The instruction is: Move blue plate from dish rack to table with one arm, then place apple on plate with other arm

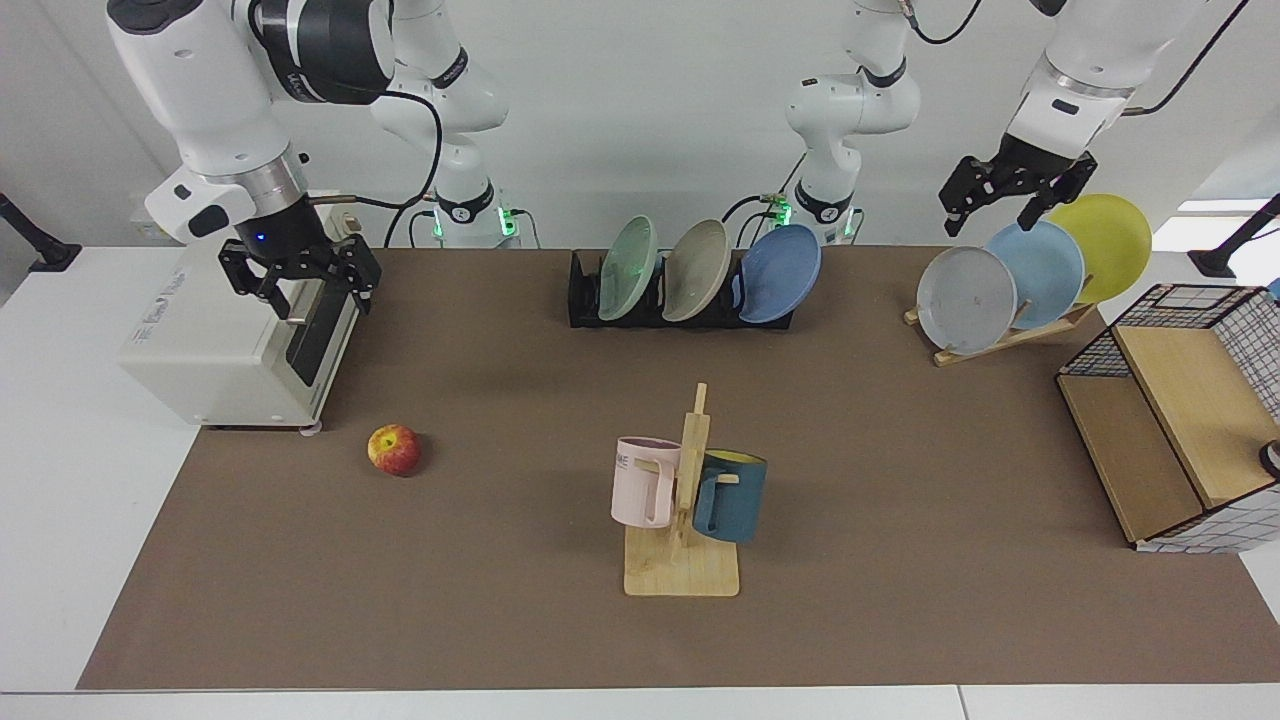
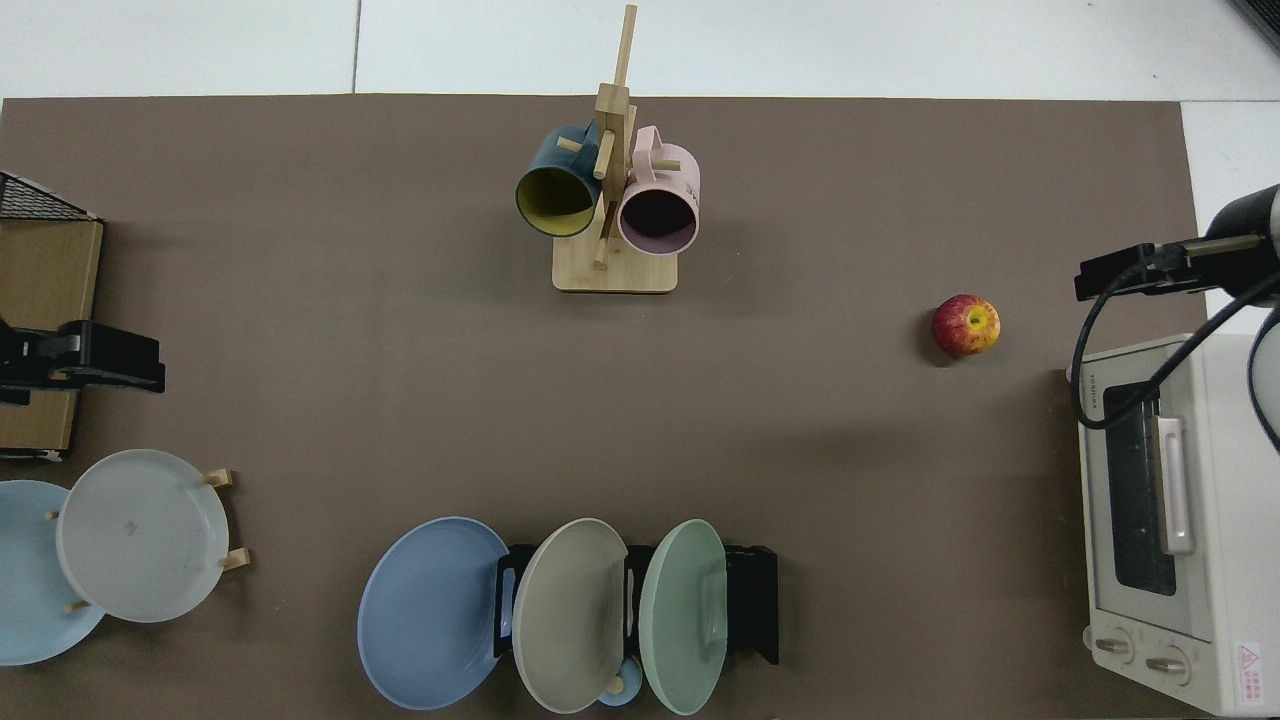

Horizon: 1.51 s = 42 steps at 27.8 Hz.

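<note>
The blue plate (image 1: 780, 275) (image 2: 430, 610) stands on edge in the end slot of the black dish rack (image 1: 585, 300) (image 2: 752, 600), at the back of the table (image 1: 500, 600) (image 2: 300, 300). The apple (image 1: 394, 450) (image 2: 966, 325), red with yellow patches, lies on the brown mat in front of the toaster oven. My right gripper (image 1: 305, 290) (image 2: 1130, 272) hangs open and empty high above the mat, near the apple. My left gripper (image 1: 990, 210) (image 2: 100, 360) hovers open and empty high over the mat in front of the wooden plate stand, well to the side of the dish rack.
A green plate (image 1: 628, 268) and a beige plate (image 1: 697, 270) share the rack. A mug tree (image 1: 690, 480) holds a pink and a teal mug mid-table. A toaster oven (image 1: 230, 340), a wooden stand (image 1: 1000, 335) with grey, sky-blue and yellow plates, and a wire basket (image 1: 1180, 430) line the sides.
</note>
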Tool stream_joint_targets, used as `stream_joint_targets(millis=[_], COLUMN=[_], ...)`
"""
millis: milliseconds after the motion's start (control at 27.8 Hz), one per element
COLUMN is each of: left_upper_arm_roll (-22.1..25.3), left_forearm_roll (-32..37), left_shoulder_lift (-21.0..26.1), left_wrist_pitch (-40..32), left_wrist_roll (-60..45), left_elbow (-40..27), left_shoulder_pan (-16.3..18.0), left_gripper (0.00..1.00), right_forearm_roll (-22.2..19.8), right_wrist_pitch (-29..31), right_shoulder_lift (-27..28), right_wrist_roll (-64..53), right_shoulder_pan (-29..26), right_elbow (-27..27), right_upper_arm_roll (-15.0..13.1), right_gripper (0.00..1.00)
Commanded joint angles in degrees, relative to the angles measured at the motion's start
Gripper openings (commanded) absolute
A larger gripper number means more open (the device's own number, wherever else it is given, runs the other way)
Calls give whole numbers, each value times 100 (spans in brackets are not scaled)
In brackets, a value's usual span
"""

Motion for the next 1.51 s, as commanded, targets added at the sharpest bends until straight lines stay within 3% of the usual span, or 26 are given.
stream_joint_targets(millis=[0,360,755,1475], left_upper_arm_roll=[-31,-31,-31,-31], left_forearm_roll=[-78,-78,-78,-78], left_shoulder_lift=[-9,-9,-9,-9], left_wrist_pitch=[-96,-105,-96,-96], left_wrist_roll=[25,25,25,25], left_elbow=[83,83,83,83], left_shoulder_pan=[66,66,66,66], left_gripper=[100,100,100,100], right_forearm_roll=[52,43,61,-9], right_wrist_pitch=[-4,14,-416,-443], right_shoulder_lift=[-66,-66,-215,-163], right_wrist_roll=[-99,-99,-143,-64], right_shoulder_pan=[-35,-26,141,158], right_elbow=[-76,-76,-216,-93], right_upper_arm_roll=[31,31,92,83], right_gripper=[100,100,100,100])
